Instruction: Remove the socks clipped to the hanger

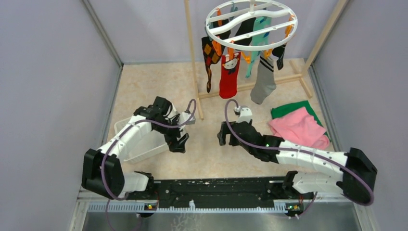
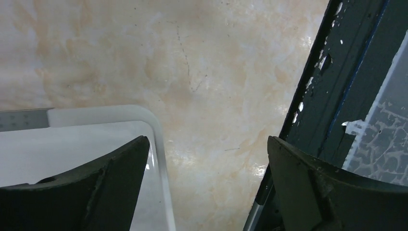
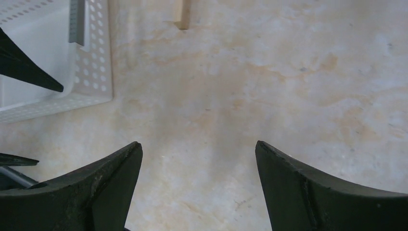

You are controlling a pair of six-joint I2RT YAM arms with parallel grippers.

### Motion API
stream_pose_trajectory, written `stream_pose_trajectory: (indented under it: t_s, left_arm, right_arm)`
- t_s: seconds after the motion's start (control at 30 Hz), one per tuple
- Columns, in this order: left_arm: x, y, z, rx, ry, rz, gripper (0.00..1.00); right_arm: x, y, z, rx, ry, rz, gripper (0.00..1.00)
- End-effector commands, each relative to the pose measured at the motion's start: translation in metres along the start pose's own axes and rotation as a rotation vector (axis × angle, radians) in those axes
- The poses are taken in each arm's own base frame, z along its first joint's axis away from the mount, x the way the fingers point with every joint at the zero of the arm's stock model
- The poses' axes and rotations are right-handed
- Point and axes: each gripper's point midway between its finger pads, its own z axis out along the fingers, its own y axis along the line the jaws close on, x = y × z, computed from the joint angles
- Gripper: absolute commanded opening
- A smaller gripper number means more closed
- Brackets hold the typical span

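The white ring hanger [image 1: 251,21] hangs at the back from a wooden rack. Clipped under it are several socks: a black argyle one [image 1: 208,57], a red one [image 1: 229,74], a teal one [image 1: 255,53], a grey one [image 1: 263,79] and black ones [image 1: 245,31]. My left gripper [image 1: 179,139] [image 2: 207,144] is low over the table beside a white basket, open, with nothing between its fingers. My right gripper [image 1: 223,134] [image 3: 198,144] is open over bare tabletop, also holding nothing. Both are well in front of the socks.
A white perforated basket [image 1: 144,149] [image 2: 159,139] [image 3: 103,57] sits at the left under my left arm. Folded pink [image 1: 300,127] and green [image 1: 291,109] cloths lie at the right. The wooden rack's posts [image 1: 192,57] and feet [image 3: 181,19] stand at either side of the hanger. Grey walls close in both sides.
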Motion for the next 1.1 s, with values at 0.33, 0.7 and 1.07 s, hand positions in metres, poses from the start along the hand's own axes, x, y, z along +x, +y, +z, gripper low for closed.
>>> stream_pose_trajectory:
  t_s: [0.33,0.7,1.07]
  left_arm:
    - [-0.064,0.103,-0.176,-0.662,-0.245,-0.176,0.99]
    - [-0.01,0.151,-0.211,-0.746,-0.292,-0.504,0.99]
    - [-0.006,0.148,-0.197,-0.692,-0.283,-0.481,0.99]
  right_arm:
    - [-0.038,0.148,0.082,-0.28,-0.008,-0.099,0.86]
    - [-0.006,0.204,0.162,-0.263,0.107,-0.213,0.48]
    - [-0.014,0.178,0.121,-0.175,0.055,-0.192,0.0]
